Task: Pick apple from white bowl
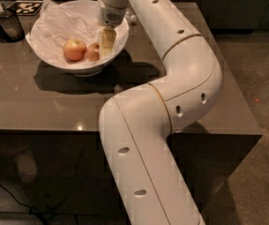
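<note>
The white bowl (47, 55), lined with crumpled white paper, stands at the back left of the dark table. Two apples lie in it side by side. The apple (93, 52) is the smaller, darker red one on the right. A larger apple with orange-yellow patches (74, 49) lies to its left. My gripper (107, 40) reaches down into the bowl from above, just to the right of the smaller apple and close against it. I cannot tell whether it touches the apple.
A small dark container with a utensil (5, 21) stands left of the bowl. A black-and-white marker tag (26, 6) lies behind it. My white arm (171, 88) crosses the table's right half. The table's front edge (45, 131) is near.
</note>
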Controlling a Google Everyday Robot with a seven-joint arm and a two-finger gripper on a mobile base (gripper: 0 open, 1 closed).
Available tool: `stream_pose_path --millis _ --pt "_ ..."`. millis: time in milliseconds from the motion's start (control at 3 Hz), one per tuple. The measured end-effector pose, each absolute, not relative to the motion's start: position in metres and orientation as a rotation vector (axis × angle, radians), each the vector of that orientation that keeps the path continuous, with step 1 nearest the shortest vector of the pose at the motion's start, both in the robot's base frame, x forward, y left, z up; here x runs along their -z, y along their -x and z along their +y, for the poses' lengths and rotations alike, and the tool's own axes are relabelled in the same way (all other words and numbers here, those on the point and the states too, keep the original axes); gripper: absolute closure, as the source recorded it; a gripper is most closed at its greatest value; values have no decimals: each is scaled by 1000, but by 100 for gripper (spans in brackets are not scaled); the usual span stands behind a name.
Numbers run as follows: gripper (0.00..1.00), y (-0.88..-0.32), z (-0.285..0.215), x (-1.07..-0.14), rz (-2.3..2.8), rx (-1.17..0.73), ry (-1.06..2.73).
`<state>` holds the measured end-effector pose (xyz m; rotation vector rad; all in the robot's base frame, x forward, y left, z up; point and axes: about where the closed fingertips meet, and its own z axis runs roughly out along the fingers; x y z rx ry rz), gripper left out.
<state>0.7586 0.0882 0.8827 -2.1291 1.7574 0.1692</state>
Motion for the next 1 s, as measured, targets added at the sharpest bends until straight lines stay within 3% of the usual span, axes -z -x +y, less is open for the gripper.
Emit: stream_pose_path --millis 1000 --pt "11 -758 98 -864 1754 -234 2140"
